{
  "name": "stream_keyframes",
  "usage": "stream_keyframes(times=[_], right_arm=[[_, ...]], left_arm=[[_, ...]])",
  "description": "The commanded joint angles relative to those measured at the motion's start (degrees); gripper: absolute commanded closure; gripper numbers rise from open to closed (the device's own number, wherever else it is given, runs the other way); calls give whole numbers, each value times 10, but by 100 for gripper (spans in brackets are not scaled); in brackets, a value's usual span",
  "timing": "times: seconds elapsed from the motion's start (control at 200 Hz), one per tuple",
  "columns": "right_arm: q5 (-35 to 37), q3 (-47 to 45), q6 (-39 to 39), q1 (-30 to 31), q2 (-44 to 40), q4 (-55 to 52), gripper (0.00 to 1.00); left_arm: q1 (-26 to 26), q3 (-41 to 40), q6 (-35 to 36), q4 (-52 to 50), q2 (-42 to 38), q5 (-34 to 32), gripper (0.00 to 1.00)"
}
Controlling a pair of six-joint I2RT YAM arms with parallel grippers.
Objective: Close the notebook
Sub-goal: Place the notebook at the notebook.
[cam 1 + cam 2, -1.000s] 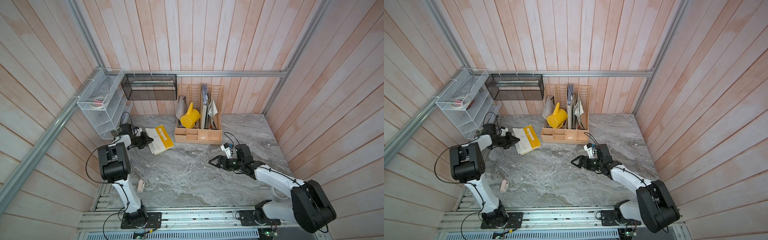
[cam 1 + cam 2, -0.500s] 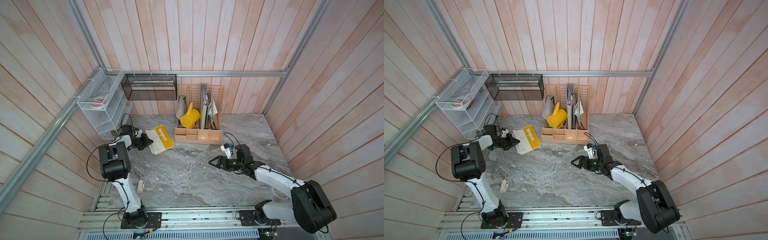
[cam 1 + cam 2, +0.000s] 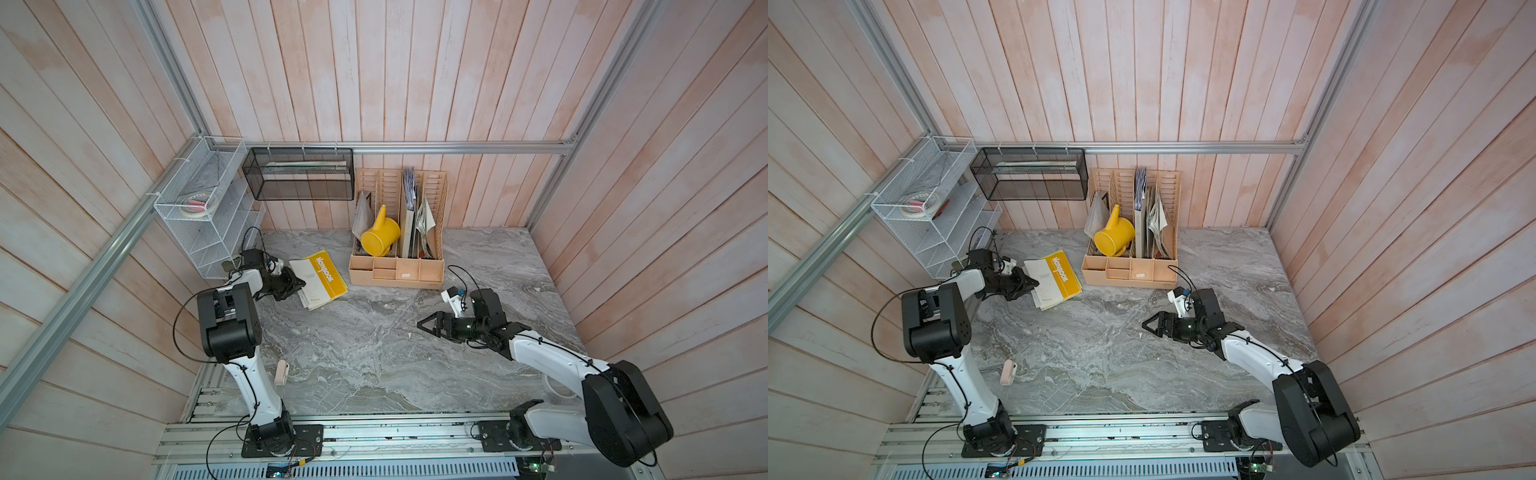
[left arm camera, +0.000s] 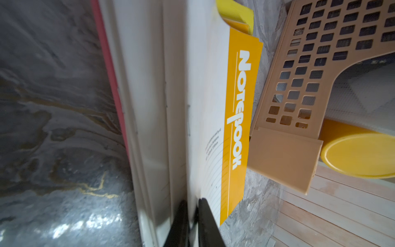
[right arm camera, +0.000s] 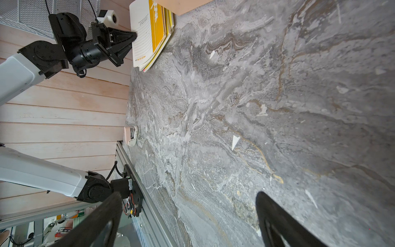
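Yellow notebook (image 3: 320,282) lies on the bench (image 3: 374,353) just beside the organiser (image 3: 397,272), cover (image 4: 237,107) folded over. Left hand (image 4: 192,202) — fingers (image 4: 207,218) nearly together at the cover's edge; clamped or not, cannot tell. Risk: pulling away snagged drags it open.

Pale plank walls (image 3: 291,83) enclose a grey marbled tabletop (image 3: 374,365). A tan desk organizer (image 3: 395,275) stands at the rear; a black mesh basket (image 3: 299,192) hangs beside it.

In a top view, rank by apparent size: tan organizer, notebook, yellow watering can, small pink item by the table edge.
Largest to smallest: tan organizer, notebook, yellow watering can, small pink item.
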Motion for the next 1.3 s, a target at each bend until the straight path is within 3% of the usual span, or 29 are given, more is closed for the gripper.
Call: stream_keyframes(times=[0.0,0.27,0.885,1.295], right_arm=[[-8,-7,-3,6,-8,1,2],[-9,-7,-3,9,-3,3,2],[-10,11,-3,26,24,4,2],[-7,24,-3,41,40,3,2]], left_arm=[[3,13,11,-8,13,-10,83],[3,13,12,-9,6,-8,78],[3,27,28,-24,-47,-33,78],[3,36,29,-30,-36,-43,78]])
